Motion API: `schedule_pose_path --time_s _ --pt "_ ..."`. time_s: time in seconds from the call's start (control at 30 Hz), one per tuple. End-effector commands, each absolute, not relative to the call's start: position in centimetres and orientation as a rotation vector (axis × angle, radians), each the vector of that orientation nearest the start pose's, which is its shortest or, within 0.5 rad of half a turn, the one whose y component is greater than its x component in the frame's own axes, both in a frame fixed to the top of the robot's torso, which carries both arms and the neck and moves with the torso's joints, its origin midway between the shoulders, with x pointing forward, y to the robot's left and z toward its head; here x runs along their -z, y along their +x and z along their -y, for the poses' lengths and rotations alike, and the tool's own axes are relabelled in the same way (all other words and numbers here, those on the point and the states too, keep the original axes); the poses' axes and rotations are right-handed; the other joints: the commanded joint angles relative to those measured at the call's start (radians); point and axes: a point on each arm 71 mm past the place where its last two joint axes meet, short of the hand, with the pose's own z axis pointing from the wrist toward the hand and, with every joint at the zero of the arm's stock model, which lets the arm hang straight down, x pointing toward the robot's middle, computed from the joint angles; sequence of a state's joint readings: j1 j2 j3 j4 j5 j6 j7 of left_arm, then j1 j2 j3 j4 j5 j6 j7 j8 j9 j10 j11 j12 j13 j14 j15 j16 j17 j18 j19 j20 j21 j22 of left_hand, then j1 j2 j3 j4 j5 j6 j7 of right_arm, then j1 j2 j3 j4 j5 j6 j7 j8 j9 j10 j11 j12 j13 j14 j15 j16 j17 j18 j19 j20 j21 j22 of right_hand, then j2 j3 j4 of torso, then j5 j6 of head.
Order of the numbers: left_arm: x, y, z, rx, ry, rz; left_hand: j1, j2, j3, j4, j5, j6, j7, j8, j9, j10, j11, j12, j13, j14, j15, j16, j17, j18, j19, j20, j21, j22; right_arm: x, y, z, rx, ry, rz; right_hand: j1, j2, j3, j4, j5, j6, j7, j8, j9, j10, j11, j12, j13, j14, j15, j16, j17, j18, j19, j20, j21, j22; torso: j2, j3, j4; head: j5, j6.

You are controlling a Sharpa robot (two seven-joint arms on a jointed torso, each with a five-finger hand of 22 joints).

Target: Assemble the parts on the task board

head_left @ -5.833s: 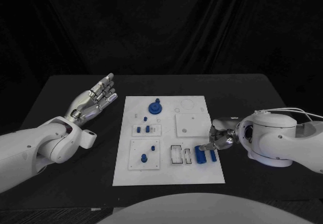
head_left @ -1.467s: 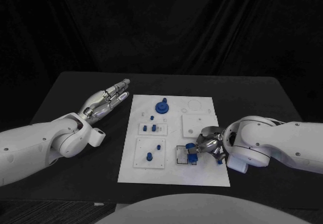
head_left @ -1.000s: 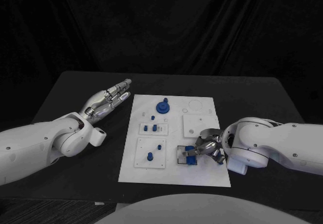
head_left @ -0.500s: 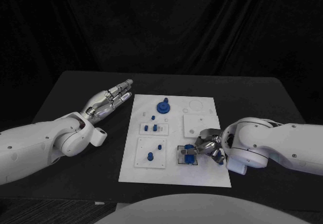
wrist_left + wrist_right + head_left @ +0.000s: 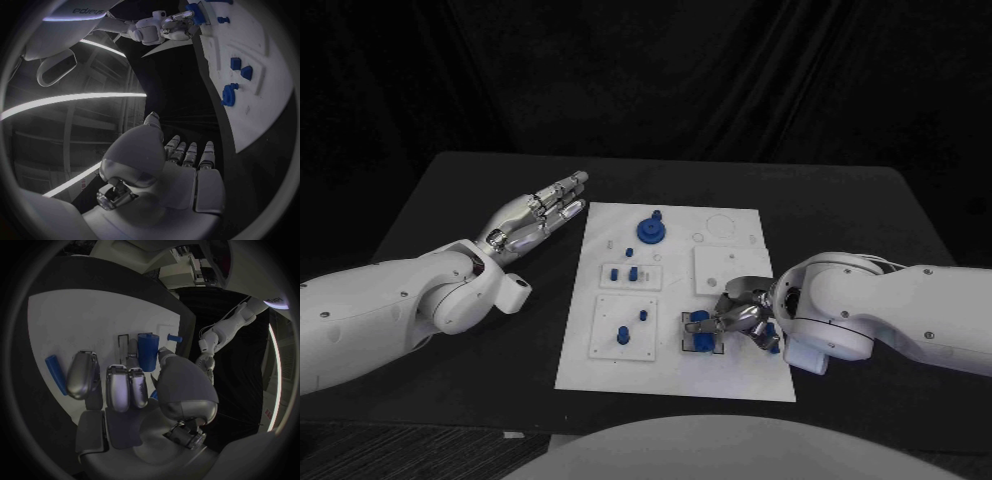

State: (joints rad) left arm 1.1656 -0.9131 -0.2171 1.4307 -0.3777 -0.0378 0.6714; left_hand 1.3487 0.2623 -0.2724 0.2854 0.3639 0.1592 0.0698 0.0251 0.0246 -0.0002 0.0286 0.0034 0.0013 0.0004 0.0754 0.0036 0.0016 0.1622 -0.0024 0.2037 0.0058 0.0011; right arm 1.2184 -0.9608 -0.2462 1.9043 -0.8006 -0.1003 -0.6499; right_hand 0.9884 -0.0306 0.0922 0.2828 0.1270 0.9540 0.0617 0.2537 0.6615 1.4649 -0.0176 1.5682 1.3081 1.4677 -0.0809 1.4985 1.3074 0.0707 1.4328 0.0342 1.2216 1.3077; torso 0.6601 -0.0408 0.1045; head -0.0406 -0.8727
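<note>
- The task board (image 5: 733, 375) sat in the middle of the black desk (image 5: 430, 210), long side running near to far.
- The right hand (image 5: 744, 318) was down over the near right part of the board, fingers curled around a blue block (image 5: 702, 335), so it was gripping that one. In the right wrist view the same block (image 5: 147, 351) stood upright against the thumb, right at the black-outlined slots (image 5: 124, 346).
- Just right of that hand, another blue block (image 5: 770, 338) was lying on the board, partly tucked under the fingers. The right wrist view showed it as a blue bar (image 5: 56, 374) flat on the white surface beside the fingers (image 5: 82, 375).
- The left hand (image 5: 535, 215) hovered off the board's far left edge, palm sideways, fingers stretched out straight and close together, nothing in it. In its own wrist view that hand (image 5: 181, 170) looked the same: flat, released, not touching the board.
- A round blue gear piece (image 5: 649, 230) with a knob on top was on the far part of the board.
- Small blue pegs (image 5: 630, 273) stood in the middle left plate, and a couple more blue pegs (image 5: 633, 327) sat in the near left plate.
- A plain white square plate (image 5: 723, 268) was mounted on the right, just beyond the right hand.
</note>
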Motion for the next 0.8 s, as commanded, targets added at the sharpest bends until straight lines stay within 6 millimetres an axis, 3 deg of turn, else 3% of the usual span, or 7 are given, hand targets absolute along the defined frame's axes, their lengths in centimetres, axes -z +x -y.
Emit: schedule_pose_path --time_s 0.03,0.17,0.23,0.27,0.33,0.57,0.8 --pt "24.04 45.38 -24.93 1.67 -0.592 -1.601 0.012 0.0 0.007 0.0 0.004 0.01 0.0 0.006 0.001 0.0 0.006 -0.003 -0.001 0.0 0.01 -0.004 -0.002 0.018 0.002 0.008 -0.006 -0.001 26.01 35.48 18.05 -0.532 0.395 -2.575 0.001 -0.012 -0.012 -0.002 -0.015 -0.003 0.005 0.006 0.0 0.106 0.009 0.003 0.263 0.066 0.008 -0.003 0.062 0.008 -0.001 0.004 -0.004 0.155 0.0 0.0003 -0.0004 -0.001 0.0" --pt "24.1 45.36 -24.94 1.669 -0.593 -1.602 0.012 -0.001 0.008 0.001 0.005 0.009 0.0 0.006 0.001 0.0 0.005 -0.003 -0.001 0.0 0.011 -0.004 -0.002 0.018 0.002 0.009 -0.006 -0.001 26.01 35.53 18.06 -0.533 0.398 -2.57 -0.029 -0.007 -0.048 0.008 -0.072 -0.003 0.005 0.015 -0.006 0.106 0.009 0.003 0.263 0.067 0.008 -0.002 0.064 0.007 0.001 0.004 -0.005 0.156 0.0 0.0004 -0.0012 0.0 0.0" --pt "24.12 45.35 -24.93 1.67 -0.593 -1.602 0.012 -0.001 0.008 0.001 0.005 0.009 0.0 0.006 0.001 0.0 0.005 -0.003 -0.001 0.0 0.011 -0.004 -0.002 0.018 0.002 0.009 -0.006 -0.001 26.0 35.56 18.09 -0.533 0.402 -2.567 -0.061 0.001 -0.076 0.009 -0.051 -0.002 0.004 0.02 -0.008 0.106 0.008 0.003 0.263 0.068 0.007 -0.001 0.067 0.007 0.003 0.003 -0.002 0.157 0.0 0.0003 -0.0011 0.0 0.0" --pt "24.14 45.33 -24.93 1.67 -0.594 -1.602 0.014 0.0 0.008 0.002 0.005 0.01 -0.002 0.006 0.001 0.0 0.003 -0.003 -0.001 0.0 0.016 -0.004 -0.002 0.017 0.002 0.011 -0.006 -0.001 26.0 35.58 18.12 -0.533 0.405 -2.564 -0.085 0.018 -0.116 0.009 -0.03 -0.001 0.003 0.028 -0.01 0.106 0.006 0.003 0.263 0.068 0.006 0.0 0.068 0.007 0.004 0.002 -0.004 0.158 0.0 0.0005 -0.0009 0.0 0.0" --pt "24.17 45.32 -24.94 1.669 -0.594 -1.603 0.014 0.0 0.008 0.002 0.005 0.01 -0.002 0.006 0.001 0.0 0.003 -0.003 -0.001 0.0 0.016 -0.004 -0.002 0.017 0.002 0.011 -0.006 -0.001 25.99 35.62 18.17 -0.533 0.41 -2.56 -0.103 0.032 -0.14 0.009 -0.033 0.001 0.001 0.033 -0.011 0.106 0.006 0.003 0.263 0.068 0.006 0.0 0.068 0.007 0.005 0.002 -0.004 0.158 0.001 0.0006 -0.0013 0.001 0.0" --pt "24.28 45.28 -24.98 1.668 -0.598 -1.608 0.014 0.0 0.009 0.002 0.006 0.009 -0.003 0.006 0.001 0.0 0.002 -0.003 -0.001 0.0 0.018 -0.004 -0.002 0.017 0.002 0.012 -0.006 -0.001 25.98 35.73 18.32 -0.532 0.423 -2.548 -0.13 0.066 -0.183 0.01 -0.025 -0.001 0.001 0.042 -0.014 0.106 0.006 0.003 0.263 0.067 0.005 -0.002 0.064 0.007 0.004 0.001 -0.009 0.158 0.001 0.0004 -0.0014 0.002 0.0" --pt "24.4 45.22 -25.0 1.667 -0.601 -1.612 0.016 0.001 0.01 0.002 0.008 0.01 -0.003 0.006 0.001 0.0 0.002 -0.003 -0.001 0.0 0.023 -0.004 -0.002 0.017 0.002 0.014 -0.006 -0.001 25.92 35.76 18.46 -0.543 0.431 -2.537 -0.156 0.114 -0.225 0.011 0.005 -0.004 0.001 0.05 -0.017 0.106 0.006 0.003 0.263 0.067 0.005 -0.002 0.063 0.008 0.003 0.001 -0.015 0.157 0.0 0.0007 -0.0014 0.004 0.0"
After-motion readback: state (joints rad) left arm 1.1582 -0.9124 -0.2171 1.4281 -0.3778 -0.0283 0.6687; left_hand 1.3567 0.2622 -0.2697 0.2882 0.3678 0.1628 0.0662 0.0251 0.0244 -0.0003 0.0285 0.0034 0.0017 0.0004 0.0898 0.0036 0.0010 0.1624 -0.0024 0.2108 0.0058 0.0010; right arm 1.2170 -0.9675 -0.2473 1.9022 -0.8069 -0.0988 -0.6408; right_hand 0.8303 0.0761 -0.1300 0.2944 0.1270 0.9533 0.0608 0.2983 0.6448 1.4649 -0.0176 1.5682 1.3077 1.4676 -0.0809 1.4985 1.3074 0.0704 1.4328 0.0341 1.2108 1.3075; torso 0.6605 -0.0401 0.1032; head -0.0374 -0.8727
